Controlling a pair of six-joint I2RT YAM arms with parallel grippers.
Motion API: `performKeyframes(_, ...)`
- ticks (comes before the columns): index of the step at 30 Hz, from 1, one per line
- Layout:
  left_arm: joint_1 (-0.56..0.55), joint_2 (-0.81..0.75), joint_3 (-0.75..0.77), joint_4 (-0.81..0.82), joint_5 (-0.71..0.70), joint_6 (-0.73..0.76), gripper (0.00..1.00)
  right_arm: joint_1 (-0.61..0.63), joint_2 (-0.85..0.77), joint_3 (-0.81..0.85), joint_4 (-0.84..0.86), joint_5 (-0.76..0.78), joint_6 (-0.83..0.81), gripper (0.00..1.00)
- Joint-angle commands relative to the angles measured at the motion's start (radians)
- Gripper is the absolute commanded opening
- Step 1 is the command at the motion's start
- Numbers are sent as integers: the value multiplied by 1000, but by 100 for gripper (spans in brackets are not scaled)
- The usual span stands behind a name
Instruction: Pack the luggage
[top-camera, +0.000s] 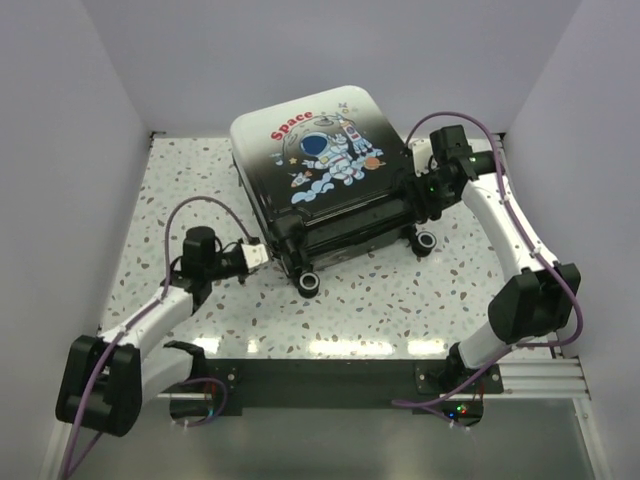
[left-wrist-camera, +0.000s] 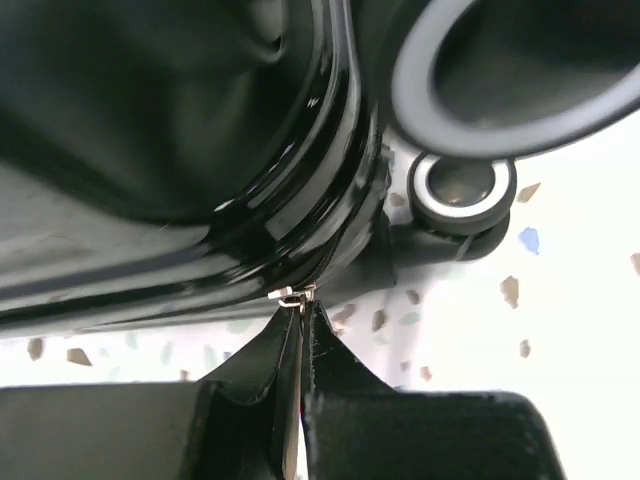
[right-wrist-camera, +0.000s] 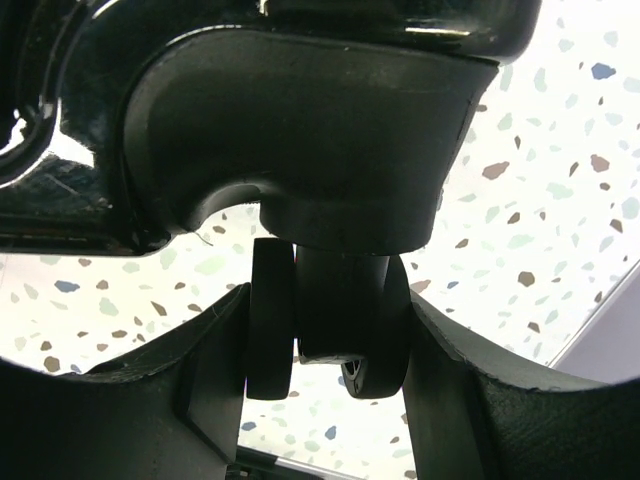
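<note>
The suitcase (top-camera: 320, 150) lies flat and closed in the upper centre of your overhead frame. Its printed shell faces up, showing the cartoon astronaut and the red word "Space", and it rests on the speckled table (top-camera: 400, 300) between pale walls (top-camera: 60, 150).

Your left gripper (top-camera: 262, 255) meets the case at its lower left corner, just left of a black wheel (top-camera: 310, 283). In the left wrist view its two dark fingers (left-wrist-camera: 250, 370) are pressed together at the bottom centre of the frame. They pinch a small metal zipper pull (left-wrist-camera: 291, 295) where it sits on the seam of the glossy black shell. Two more wheels fill the upper right of that view, one large and blurred, the other smaller with a pale ring.

Your right gripper (top-camera: 420, 192) reaches in from the right side of the overhead frame to the case's right edge, above another wheel (top-camera: 427, 241). The right wrist view shows its fingers (right-wrist-camera: 200, 390) set at a middling width. They are closed against both faces of a black twin wheel (right-wrist-camera: 330, 340) that hangs from its housing in the centre of the frame. The speckled table shows behind it on either side.
</note>
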Motion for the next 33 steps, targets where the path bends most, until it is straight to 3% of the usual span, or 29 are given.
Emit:
performKeyframes(1,-113,-77,-78,131,-162,-212,0,2,-57,-8,25,-30,41,0)
performKeyframes(2,-197,-88,-80,151,-235,-239,0,2,-60,-11,23,-32,46,0)
performKeyframes(4,-260,-119,-100,174,-408,-311,0,4,-64,-27,28,-36,56,0)
performKeyframes(9,-469,-119,-112,257,-646,-438,0,5,-79,-55,41,-30,70,0)
performKeyframes(11,-541,-93,-129,344,-842,-469,0,4,-85,-64,40,-33,70,0)
performKeyframes(14,-531,-27,-59,351,-983,-572,0,7,-96,-86,43,-50,70,0)
performKeyframes(20,-340,90,101,349,-915,-695,0,5,-90,-103,54,-58,61,0)
performKeyframes(26,-184,203,201,387,-852,-669,0,17,-48,-63,58,-139,76,0)
performKeyframes(30,-160,174,187,397,-793,-611,0,24,-30,-40,69,-176,122,0)
performKeyframes(33,-210,75,83,392,-728,-530,0,24,-24,-37,71,-180,156,0)
